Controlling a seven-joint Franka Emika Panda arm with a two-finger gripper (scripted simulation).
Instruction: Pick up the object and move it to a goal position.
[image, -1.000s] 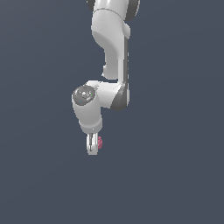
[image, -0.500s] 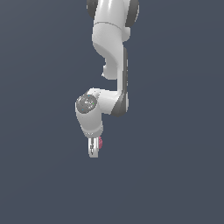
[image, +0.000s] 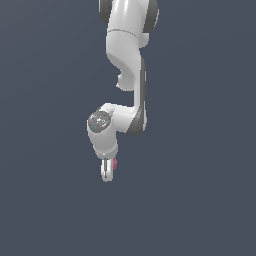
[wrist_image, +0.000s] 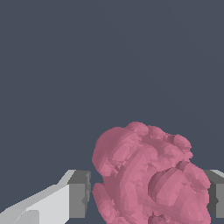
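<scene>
The object is a small bumpy pink-red lump that shows at the side of my white gripper in the exterior view, partly hidden by the fingers. In the wrist view the object is between my two grey finger pads, with a small gap at the left one. My gripper is open around it. The arm hangs down from the top of the exterior view with the gripper pointing down.
A plain dark blue-grey surface fills the whole background in both views. No other objects, edges or markers show.
The wrist and gripper have moved a little lower in the exterior view, and the object has stayed where it was. In the last half second there is almost no motion.
</scene>
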